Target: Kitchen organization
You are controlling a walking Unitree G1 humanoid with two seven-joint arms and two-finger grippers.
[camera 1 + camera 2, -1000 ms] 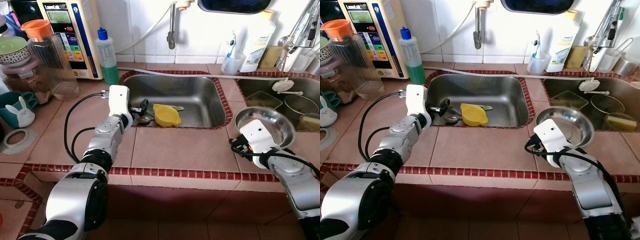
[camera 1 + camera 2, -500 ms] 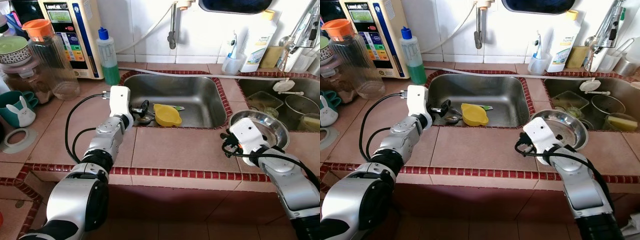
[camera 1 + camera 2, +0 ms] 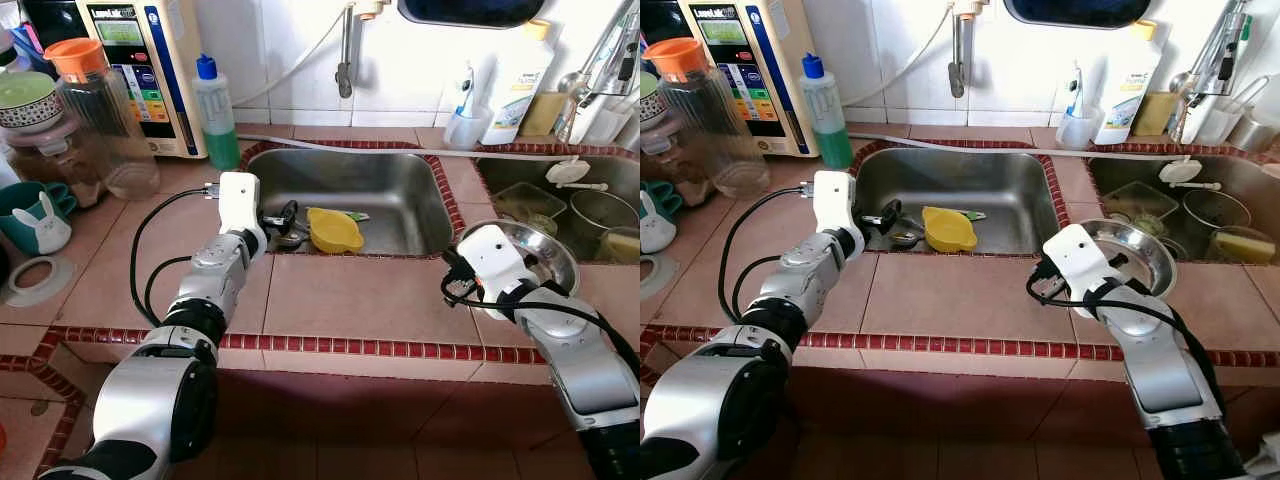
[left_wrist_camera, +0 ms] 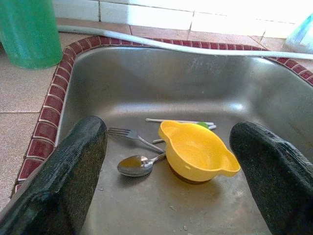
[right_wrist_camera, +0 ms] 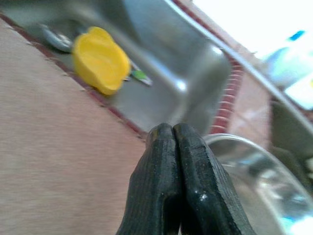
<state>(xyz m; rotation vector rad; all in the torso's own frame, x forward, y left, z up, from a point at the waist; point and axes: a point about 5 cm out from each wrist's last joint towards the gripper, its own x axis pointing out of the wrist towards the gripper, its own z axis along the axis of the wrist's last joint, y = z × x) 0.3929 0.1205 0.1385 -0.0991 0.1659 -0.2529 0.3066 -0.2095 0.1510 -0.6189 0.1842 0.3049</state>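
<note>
left eye view, kitchen, items by descending size.

1. tiled worktop [image 3: 350,300]: terracotta tiles with a dark red border; carries both basins and every item below.

2. left sink basin [image 3: 350,195]: stainless, set into the worktop; holds the loose dishware, presumably waiting to be sorted or washed.

3. right sink basin [image 3: 560,190]: holds pots and a clear container, stacked close together.

4. water purifier [image 3: 150,70] and clear jug with an orange lid [image 3: 95,115]: stand at the back left against the wall, well apart from the work.

5. steel bowl [image 3: 540,250]: rests on the worktop between the two basins. the right pincer [image 5: 173,142] sits at its near rim with its fingers pressed together; whether the rim is caught between them cannot be told. the position suggests the bowl is being nudged or dragged by its edge.

6. green dish-soap bottle [image 3: 215,110]: upright beside the left basin's back corner.

7. yellow bowl [image 4: 195,152]: upright in the left basin, handles out to either side. the left pincer [image 4: 171,176] hovers over the basin's near left edge with fingers spread wide, the bowl framed between them, likely lined up as the next pick.

8. spoon [image 4: 137,165] and fork [image 4: 132,136]: lie flat in the left basin, just beside the yellow bowl.
</note>
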